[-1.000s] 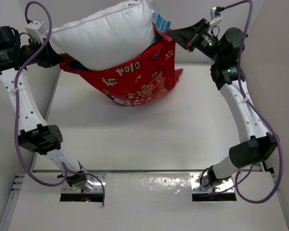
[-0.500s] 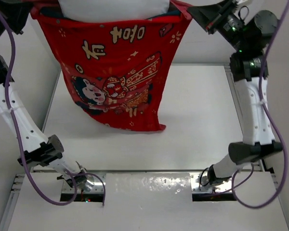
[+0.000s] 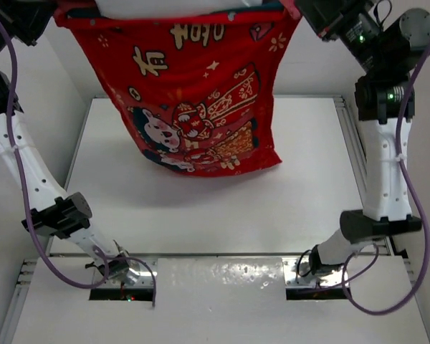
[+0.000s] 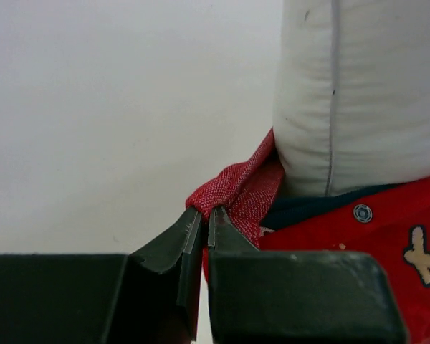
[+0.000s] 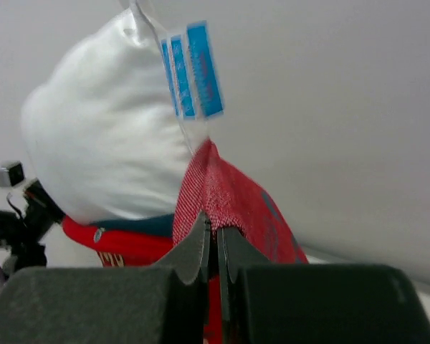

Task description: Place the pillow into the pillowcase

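The red pillowcase (image 3: pixel 193 100) hangs high above the table, stretched by its two top corners, its cartoon print facing the camera. The white pillow (image 3: pixel 165 6) stands in its open mouth, mostly out of the top view. My left gripper (image 4: pixel 204 215) is shut on the pillowcase's left corner (image 4: pixel 233 190), beside the pillow (image 4: pixel 358 93). My right gripper (image 5: pixel 215 229) is shut on the right corner (image 5: pixel 215 186). The pillow (image 5: pixel 107 143) and its blue-and-white tag (image 5: pixel 193 68) rise above the mouth there.
The white table (image 3: pixel 201 215) lies below the hanging case, with white walls at left and right. The two arm bases (image 3: pixel 122 276) sit at the near edge. The left arm (image 3: pixel 29 165) and the right arm (image 3: pixel 387 158) stand tall at each side.
Both arms have lifted the pillowcase up and stretched it wide. It hung bunched a second ago and now hangs flat. The pillow still stands mostly above its mouth.
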Available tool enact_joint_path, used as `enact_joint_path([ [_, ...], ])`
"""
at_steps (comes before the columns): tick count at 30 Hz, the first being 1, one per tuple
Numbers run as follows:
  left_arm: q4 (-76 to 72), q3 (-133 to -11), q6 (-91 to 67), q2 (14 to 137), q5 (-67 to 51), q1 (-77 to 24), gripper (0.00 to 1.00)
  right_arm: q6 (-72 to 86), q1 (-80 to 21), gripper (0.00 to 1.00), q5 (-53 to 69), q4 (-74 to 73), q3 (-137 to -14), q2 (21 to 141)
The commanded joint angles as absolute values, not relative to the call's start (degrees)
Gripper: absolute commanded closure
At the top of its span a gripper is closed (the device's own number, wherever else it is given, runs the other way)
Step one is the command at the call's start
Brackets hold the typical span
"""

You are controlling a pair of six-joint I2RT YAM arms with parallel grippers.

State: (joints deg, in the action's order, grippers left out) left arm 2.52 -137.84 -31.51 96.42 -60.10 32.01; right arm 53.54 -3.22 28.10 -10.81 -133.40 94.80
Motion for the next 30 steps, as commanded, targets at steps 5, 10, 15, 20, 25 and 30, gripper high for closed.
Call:
enact_joint_path([
  [5, -0.3, -122.7, -19.4, 83.4, -49.7, 29.6, 1.0, 45.6, 1.1, 1.0, 20.3, 2.5, -104.3, 73.0],
  [10, 28.0, -135.4, -5.4, 96.2, -42.7, 22.3, 1.0, 42.4, 0.4, 1.0, 28.1, -27.8, -130.1, 96.1],
  [15, -2.6, -137.7, -23.6, 90.0, -46.7, 31.2, 1.0, 49.1, -0.3, 1.0, 27.1, -3.9, -131.1, 85.6],
  [20, -2.5, -129.6, -21.3, 79.1, -55.4, 35.5, 1.0, 46.9, 1.8, 1.0, 28.3, 22.6, -100.4, 61.0],
  [25, 4.9, -122.3, -31.8, 79.6, -73.4, 38.5, 1.0, 50.5, 1.8, 1.0, 35.1, 22.0, -94.4, 53.7],
  [30, 5.5, -117.1, -31.1, 83.5, -69.2, 37.2, 1.0, 44.5, 2.1, 1.0, 26.0, 11.3, -100.1, 66.6],
])
